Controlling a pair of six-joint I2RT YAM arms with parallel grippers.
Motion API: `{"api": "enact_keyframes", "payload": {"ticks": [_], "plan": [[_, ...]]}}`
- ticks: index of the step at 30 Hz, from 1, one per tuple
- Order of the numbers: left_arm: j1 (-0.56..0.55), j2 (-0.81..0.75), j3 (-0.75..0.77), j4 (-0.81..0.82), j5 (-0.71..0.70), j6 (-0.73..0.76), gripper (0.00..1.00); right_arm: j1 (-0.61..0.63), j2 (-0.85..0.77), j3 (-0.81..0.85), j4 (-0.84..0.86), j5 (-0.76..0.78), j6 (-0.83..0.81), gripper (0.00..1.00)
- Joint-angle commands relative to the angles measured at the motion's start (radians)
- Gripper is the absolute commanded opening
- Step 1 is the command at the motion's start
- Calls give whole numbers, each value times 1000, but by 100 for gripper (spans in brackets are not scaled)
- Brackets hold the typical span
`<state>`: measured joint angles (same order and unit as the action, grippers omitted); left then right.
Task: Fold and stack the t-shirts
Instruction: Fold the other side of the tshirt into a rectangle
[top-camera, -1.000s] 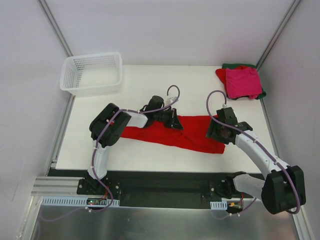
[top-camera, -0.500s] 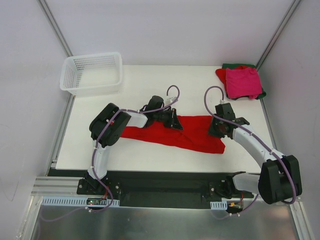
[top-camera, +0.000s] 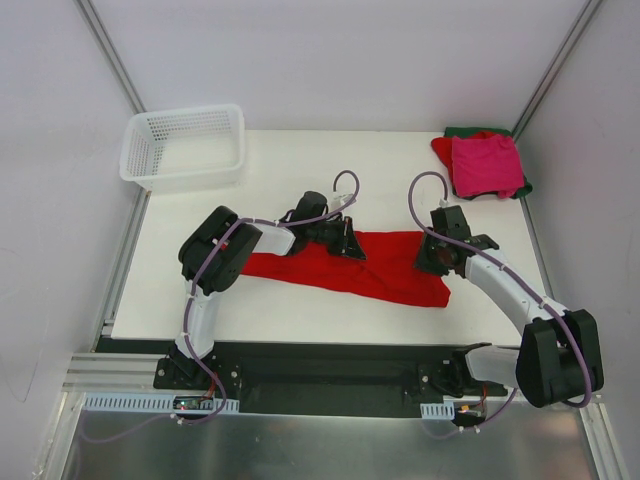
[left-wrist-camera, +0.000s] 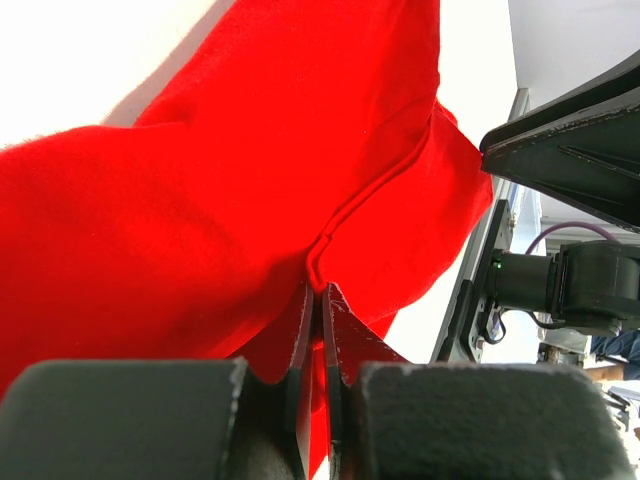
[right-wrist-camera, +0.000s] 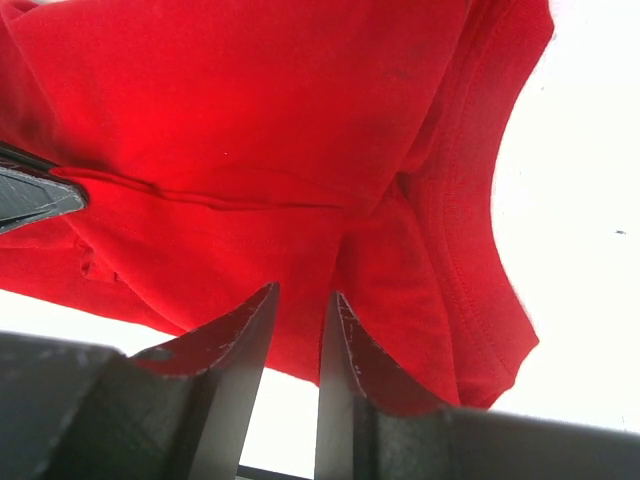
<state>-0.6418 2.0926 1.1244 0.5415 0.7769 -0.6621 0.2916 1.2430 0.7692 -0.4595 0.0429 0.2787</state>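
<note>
Grip: pinching far edge of bright red t-shirt (top-camera: 330, 268) in closed left end effector (left-wrist-camera: 315, 290), closing partly open right end effector on its right end.

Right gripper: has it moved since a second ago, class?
Yes. The right gripper edged away from the table's near edge, toward the stacked t-shirts.

Looks like a robotics lab test cell. Enclosed by plain white panels (top-camera: 330, 60) held in aluminium struts (top-camera: 112, 60). Built around a white desk (top-camera: 300, 310), with a left arm (top-camera: 215, 260) and a right arm (top-camera: 520, 300) bolted to a black rail (top-camera: 330, 370) along its near edge, above a brushed metal plate (top-camera: 320, 445). Wired with exposed purple cables (top-camera: 347, 178). Stocked with a white mesh basket (top-camera: 185, 175) at the far left corner and folded t-shirts (top-camera: 485, 165) at the far right corner.
</note>
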Motion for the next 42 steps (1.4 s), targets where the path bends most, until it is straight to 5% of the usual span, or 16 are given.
{"api": "enact_keyframes", "payload": {"ticks": [1, 15, 22, 42], "plan": [[-6, -17, 6, 29, 10, 29, 0, -5, -10, -1, 5, -6, -4, 30], [-6, -17, 5, 29, 12, 29, 0, -8, -34, -42, 5, 0, 1, 29], [-6, -16, 6, 26, 10, 29, 0, -6, -33, -41, 13, -9, -1, 1], [-7, -163, 0, -90, 18, 52, 0, -9, -148, 59, -110, 48, -27, 1]]}}
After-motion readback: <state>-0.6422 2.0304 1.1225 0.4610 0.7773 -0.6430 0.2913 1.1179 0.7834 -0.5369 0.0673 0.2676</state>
